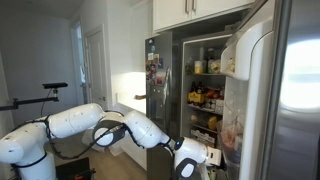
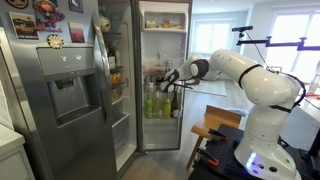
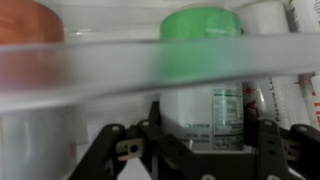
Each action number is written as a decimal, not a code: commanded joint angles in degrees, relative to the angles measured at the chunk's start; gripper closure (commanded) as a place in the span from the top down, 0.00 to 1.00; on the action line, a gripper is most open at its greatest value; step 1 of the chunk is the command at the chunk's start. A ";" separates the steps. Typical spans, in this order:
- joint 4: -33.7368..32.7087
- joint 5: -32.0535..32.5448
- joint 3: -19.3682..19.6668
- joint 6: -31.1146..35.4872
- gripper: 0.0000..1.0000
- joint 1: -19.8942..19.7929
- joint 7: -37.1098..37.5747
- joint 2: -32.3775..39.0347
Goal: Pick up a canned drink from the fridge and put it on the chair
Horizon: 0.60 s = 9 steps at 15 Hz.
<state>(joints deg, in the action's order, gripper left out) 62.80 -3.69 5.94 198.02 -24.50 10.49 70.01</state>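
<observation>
Reaching from the lower left in an exterior view, the arm [image 1: 120,125] is stretched toward the fridge [image 1: 200,70], whose lit shelves are packed with bottles and food. The claw [image 1: 205,157] is held low at the open compartment, just beside the open door [image 1: 255,90] in the foreground. Its jaws cannot be made out there.

In an exterior view, the fridge [image 2: 70,90] is shown at the left with its lit compartment open. The claw [image 2: 163,83] is placed inside at a middle shelf, just above a row of greenish bottles [image 2: 155,102]. A wooden chair [image 2: 218,120] is seen beside the robot's base, near the fridge and apart from the claw.

In the wrist view, the claw [image 3: 190,150] is found partly open. Its fingers [image 3: 110,150] are spread apart and a green-capped container is clasped between them. Above them a clear rail [image 3: 160,60] is laid across the picture. Behind it the green-capped container [image 3: 200,25] is stood upright, in the gap between the fingers. An orange-capped container [image 3: 30,40] is set to its left. Which item is a canned drink cannot be told.
</observation>
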 commanded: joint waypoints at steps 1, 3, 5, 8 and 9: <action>-3.17 5.07 -5.34 0.00 0.47 -3.62 0.05 0.02; -2.58 6.69 -7.03 0.00 0.47 -5.05 0.03 -0.37; -1.69 6.86 -7.18 0.00 0.47 -5.40 0.00 -0.87; -1.47 6.05 -6.31 0.00 0.47 -4.84 -0.15 -1.00; -1.23 6.19 -6.29 0.00 0.47 -4.77 -0.26 -1.09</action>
<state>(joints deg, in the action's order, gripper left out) 62.05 2.18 -0.29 198.02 -29.16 10.49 70.01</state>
